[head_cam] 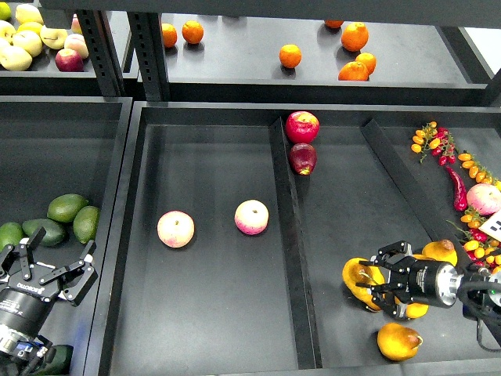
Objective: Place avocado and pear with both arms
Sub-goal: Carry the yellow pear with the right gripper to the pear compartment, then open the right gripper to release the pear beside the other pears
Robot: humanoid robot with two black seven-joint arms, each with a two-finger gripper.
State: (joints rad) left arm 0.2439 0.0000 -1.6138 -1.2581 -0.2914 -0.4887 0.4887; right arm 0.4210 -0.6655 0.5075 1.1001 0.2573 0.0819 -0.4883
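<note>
Dark metal shelving fills the view: a back shelf (250,55) holding oranges (290,56) on the right and pale apples (23,39) at far left, and below it wide black trays split by low dividers. In the middle tray (203,313) two pink-yellow apples (175,229) sit side by side, well apart from everything else. Across the divider, near the back, a red apple (302,126) rests just beside a smaller dark red fruit (303,158). Along the far right edge lie a red chilli (457,190) and strings of small orange and red tomatoes (435,141).

In the left tray a cluster of avocados (67,207) lies near the wall. The left gripper (48,265) hovers just in front of them, fingers spread wide, touching none.

At lower right is a heap of yellow-orange pears. The right gripper (368,280) reaches in from the right edge and its fingers are pinching a pear (358,276) at the left side of the heap, the fruit pressed between them. Another pear (398,341) sits alone nearer the front, and one more (441,251) shows behind the gripper's wrist
</note>
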